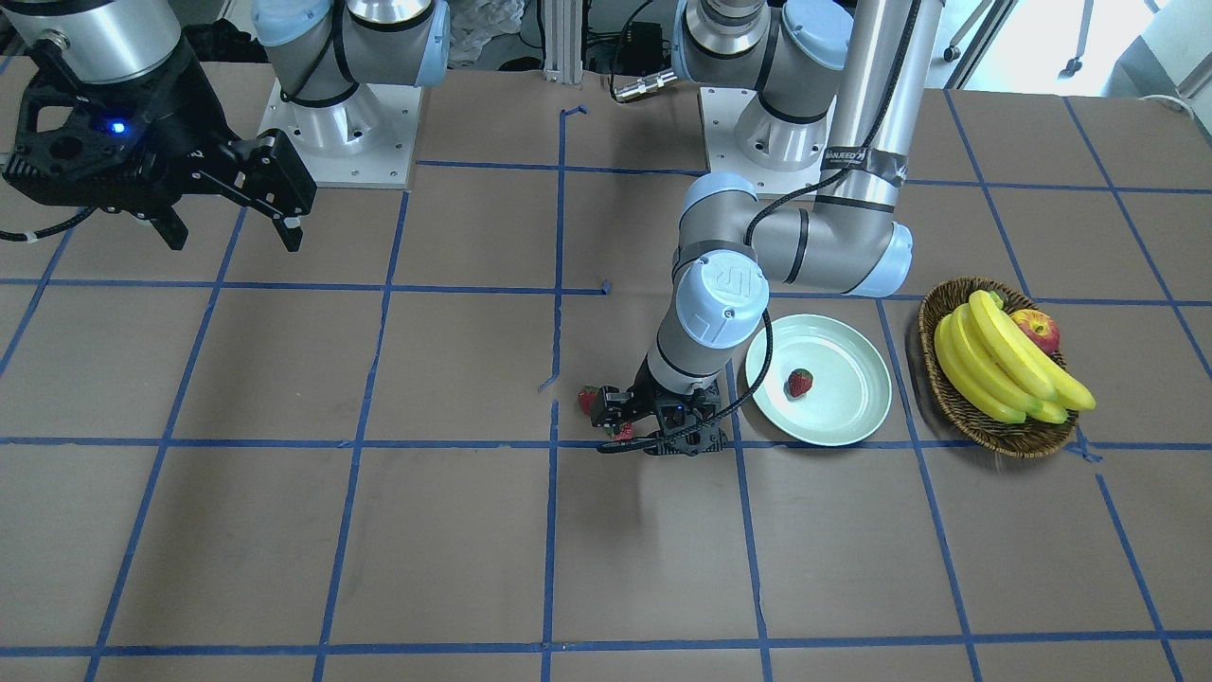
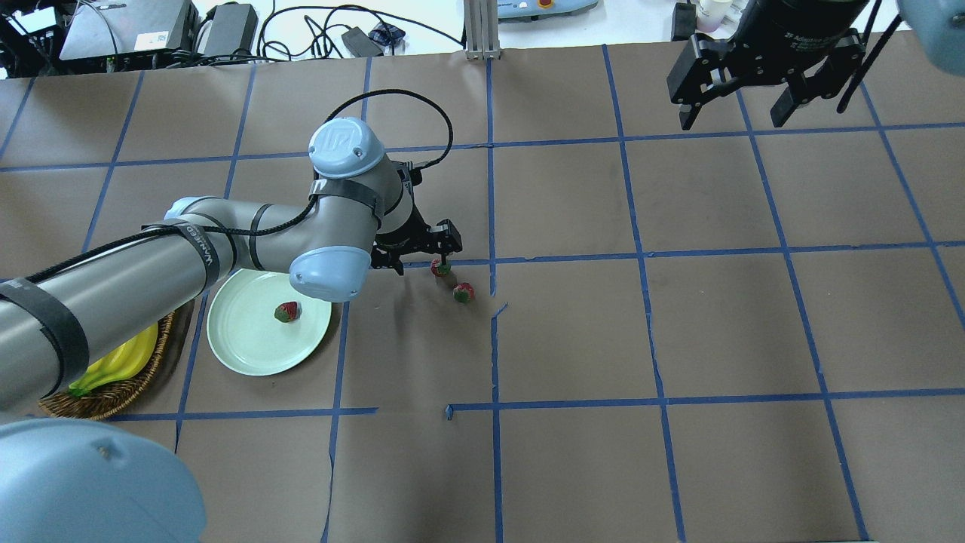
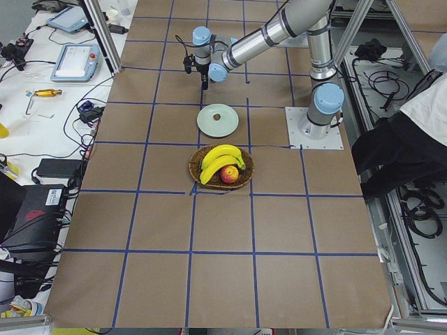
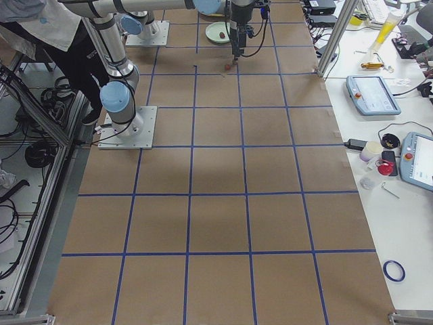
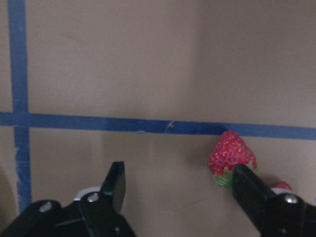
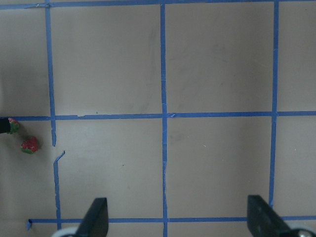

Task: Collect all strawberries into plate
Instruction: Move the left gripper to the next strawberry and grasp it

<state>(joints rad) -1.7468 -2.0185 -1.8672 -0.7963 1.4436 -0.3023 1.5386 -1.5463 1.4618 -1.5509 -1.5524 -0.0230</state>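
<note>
The pale green plate (image 1: 847,412) holds one strawberry (image 1: 800,382); the plate also shows in the overhead view (image 2: 241,343). Two more strawberries lie on the brown table beside it, one (image 2: 439,266) by my left gripper and one (image 2: 463,292) a little further off. My left gripper (image 2: 422,258) is low over the table and open. In the left wrist view the near strawberry (image 5: 231,157) sits just inside the right finger (image 5: 252,190), with nothing gripped. My right gripper (image 2: 742,109) is open and empty, held high at the far right.
An oval wicker basket (image 1: 956,403) with bananas (image 1: 1004,365) and an apple (image 1: 1037,330) stands beside the plate, on the side away from the loose strawberries. Blue tape lines cross the table.
</note>
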